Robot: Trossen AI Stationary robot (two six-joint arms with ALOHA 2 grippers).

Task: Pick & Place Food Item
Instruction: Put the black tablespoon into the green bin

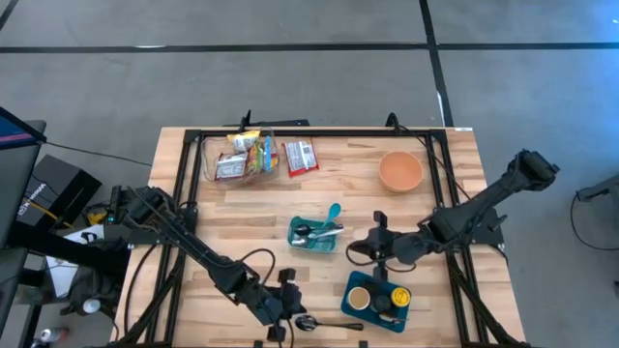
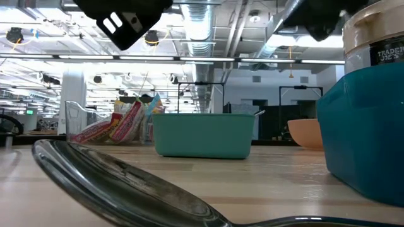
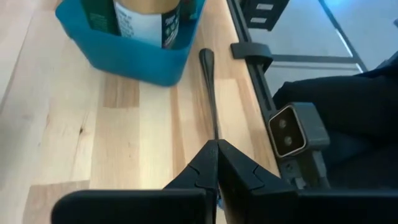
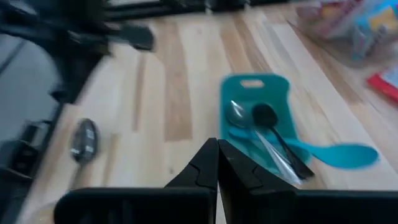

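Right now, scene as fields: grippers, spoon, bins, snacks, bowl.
left gripper: shut, near edge, beside the spoon
right gripper: shut, in the air between the jar bin and utensil bin
spoon: flat on table, not held
utensil bin: centre, holds cutlery
jar bin: near edge, holds jars
snack container: far left, packets inside
red packet: beside the container
orange bowl: far right
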